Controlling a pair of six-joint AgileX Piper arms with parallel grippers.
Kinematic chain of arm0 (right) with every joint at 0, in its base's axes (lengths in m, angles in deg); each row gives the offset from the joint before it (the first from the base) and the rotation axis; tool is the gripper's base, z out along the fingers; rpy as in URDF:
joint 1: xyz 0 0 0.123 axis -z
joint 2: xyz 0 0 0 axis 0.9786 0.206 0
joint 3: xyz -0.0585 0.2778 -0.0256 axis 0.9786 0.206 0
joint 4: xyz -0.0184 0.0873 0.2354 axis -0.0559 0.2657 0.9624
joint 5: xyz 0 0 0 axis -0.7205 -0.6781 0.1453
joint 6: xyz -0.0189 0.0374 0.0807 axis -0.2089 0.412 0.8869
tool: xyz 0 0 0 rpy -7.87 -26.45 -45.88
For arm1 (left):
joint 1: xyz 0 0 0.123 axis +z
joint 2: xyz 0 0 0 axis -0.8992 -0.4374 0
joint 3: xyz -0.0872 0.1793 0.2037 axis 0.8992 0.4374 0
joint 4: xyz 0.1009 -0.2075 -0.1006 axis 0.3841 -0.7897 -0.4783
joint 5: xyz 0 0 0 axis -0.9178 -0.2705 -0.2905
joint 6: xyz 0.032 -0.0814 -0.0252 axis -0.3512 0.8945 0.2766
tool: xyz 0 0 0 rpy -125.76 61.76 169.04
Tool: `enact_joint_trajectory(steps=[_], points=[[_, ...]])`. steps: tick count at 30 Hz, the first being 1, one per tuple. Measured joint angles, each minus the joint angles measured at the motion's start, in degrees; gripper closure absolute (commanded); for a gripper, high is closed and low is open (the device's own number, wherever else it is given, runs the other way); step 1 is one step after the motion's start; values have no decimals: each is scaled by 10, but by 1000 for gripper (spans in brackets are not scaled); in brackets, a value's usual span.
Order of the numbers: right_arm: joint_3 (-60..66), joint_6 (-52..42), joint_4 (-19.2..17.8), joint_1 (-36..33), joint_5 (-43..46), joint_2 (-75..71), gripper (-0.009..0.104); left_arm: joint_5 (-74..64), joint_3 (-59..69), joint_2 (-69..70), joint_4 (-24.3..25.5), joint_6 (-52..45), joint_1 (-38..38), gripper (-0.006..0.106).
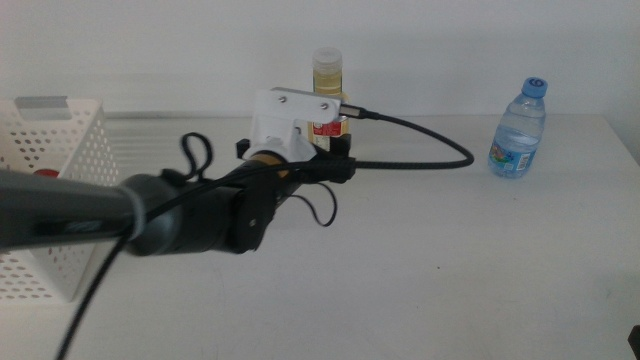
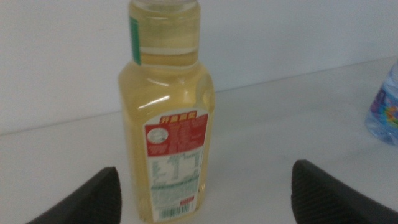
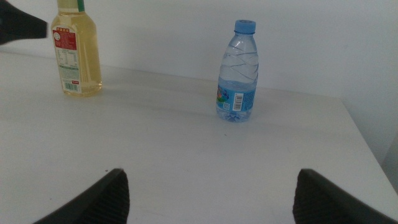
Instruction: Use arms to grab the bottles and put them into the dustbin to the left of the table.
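The yellow-liquid bottle (image 1: 328, 72) stands upright at the back of the table (image 1: 450, 270). My left arm reaches across from the left, and its gripper (image 1: 336, 150) is right in front of the bottle. In the left wrist view the bottle (image 2: 168, 124) stands between the open jaws of the left gripper (image 2: 204, 171), nearer one jaw and untouched. The blue-capped water bottle (image 1: 519, 130) stands upright at the far right. My right gripper (image 3: 211, 177) waits open and empty, facing the water bottle (image 3: 237, 71) from a distance. The white dustbin (image 1: 60, 150) sits at the left edge.
A black cable (image 1: 430, 135) loops from the left wrist's white bracket (image 1: 290, 115) over the table behind the arm. A small red spot (image 1: 45, 173) shows inside the dustbin. The table's right edge runs just past the water bottle.
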Motion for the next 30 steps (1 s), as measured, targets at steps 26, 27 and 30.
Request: enact_joint_trajectory(steps=[26, 27, 30], points=[[0, 0, 0, 0, 0, 0, 18, -3, -193, -156, -20, -27, 27, 10], [0, 0, 0, 0, 0, 0, 18, -4, -196, -159, -19, -27, 29, 10], [0, 0, 0, 0, 0, 0, 18, -5, -205, -170, -19, -27, 34, 10]])
